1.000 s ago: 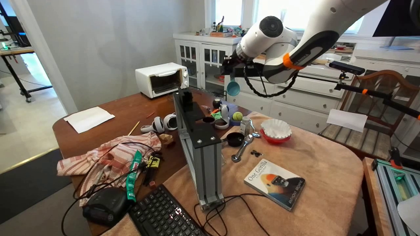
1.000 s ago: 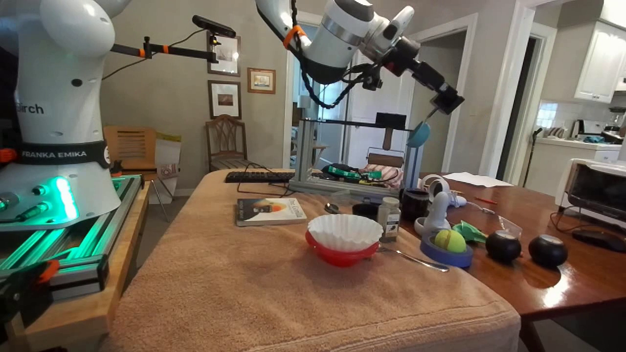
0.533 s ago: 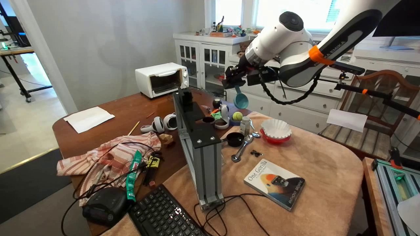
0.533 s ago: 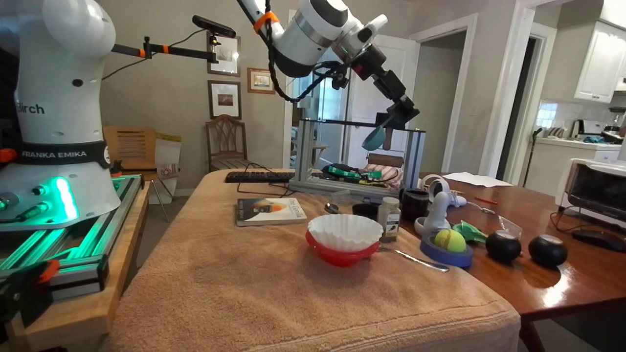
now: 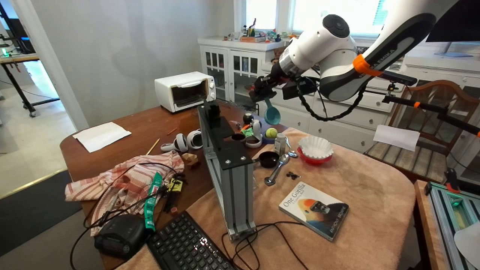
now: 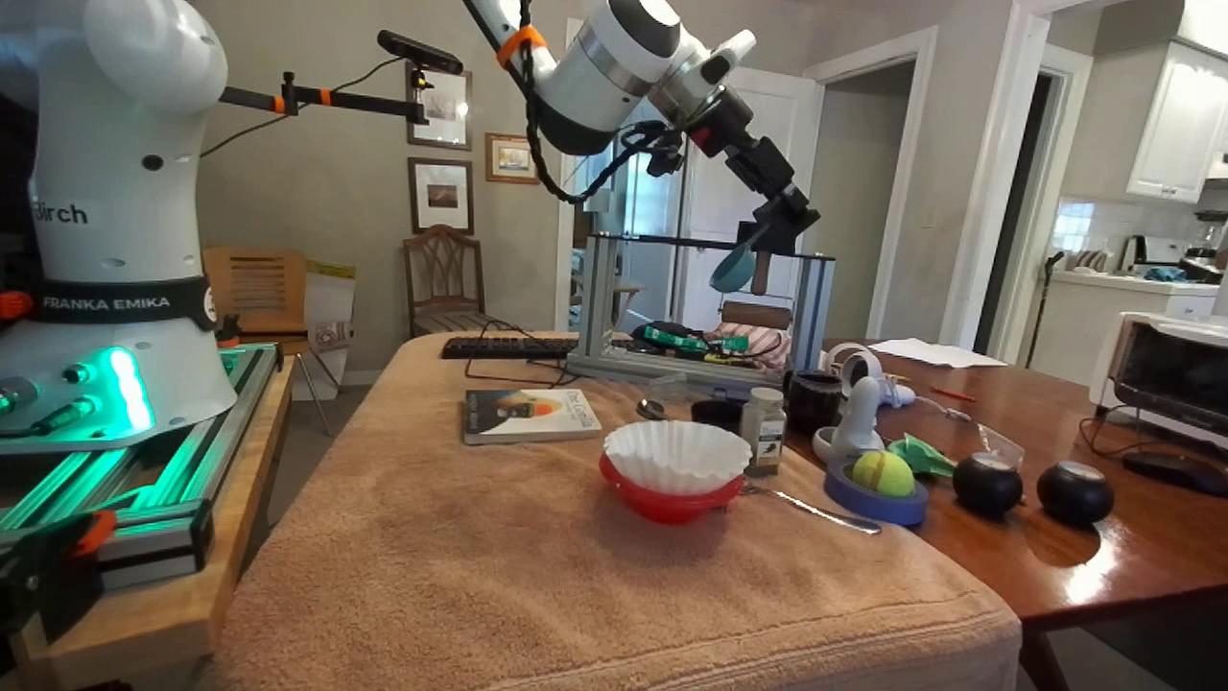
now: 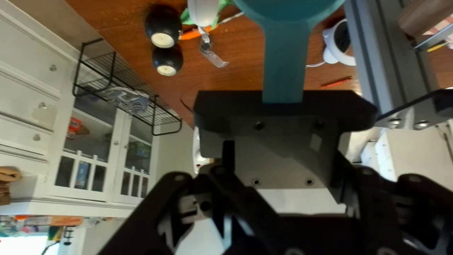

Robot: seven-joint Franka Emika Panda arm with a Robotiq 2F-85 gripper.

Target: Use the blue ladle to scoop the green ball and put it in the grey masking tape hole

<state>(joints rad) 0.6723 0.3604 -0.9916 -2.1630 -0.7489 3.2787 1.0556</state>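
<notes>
The blue ladle (image 5: 272, 115) hangs cup down from my gripper (image 5: 262, 92), high above the table. It also shows in an exterior view (image 6: 734, 271), tilted, and its handle enters a dark block in the wrist view (image 7: 284, 60). My gripper (image 6: 789, 216) is shut on this ladle and its block. The ladle's cup looks empty. The green ball (image 6: 883, 473) sits in the hole of a blue tape roll (image 6: 868, 509). The ball also shows in an exterior view (image 5: 271, 132), below the ladle in the picture. I see no clearly grey tape roll.
A metal frame with a black top (image 5: 240, 153) stands beside the arm's workspace. A red bowl (image 6: 672, 504) with a white paper liner, a spice jar (image 6: 765, 432), a white controller (image 6: 857, 422) and two black round pots (image 6: 986, 483) stand near the tape roll.
Over the last second my gripper has swung back toward the robot's base and lower, with the ladle in it. In the last half second it has barely moved. The tabletop things look unmoved.
</notes>
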